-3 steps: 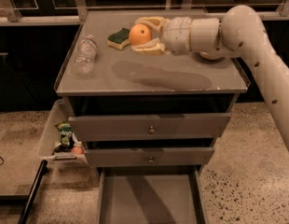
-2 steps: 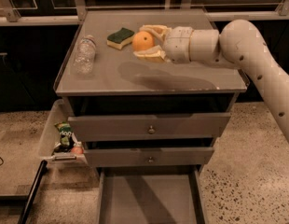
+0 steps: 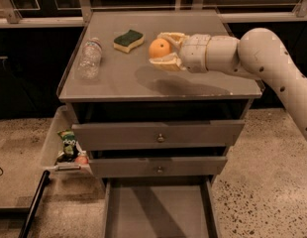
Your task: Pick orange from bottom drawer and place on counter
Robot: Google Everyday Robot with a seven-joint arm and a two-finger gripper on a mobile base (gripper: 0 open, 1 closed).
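Note:
The orange [image 3: 159, 48] is held between the two cream fingers of my gripper [image 3: 162, 49], which reaches in from the right over the middle of the grey counter [image 3: 143, 86]. The gripper is shut on the orange, a little above the counter top, and casts a shadow on it. The bottom drawer [image 3: 158, 209] is pulled open below and its grey tray shows nothing inside.
A green and yellow sponge [image 3: 128, 39] lies on the counter just left of the orange. A clear plastic bottle [image 3: 90, 58] lies near the counter's left edge. A side bin [image 3: 64, 145] with snack packets hangs at the cabinet's left. Two knobbed drawers are shut.
My gripper has moved a little to the right and lower over the counter, carrying the orange with it. Nothing else has moved.

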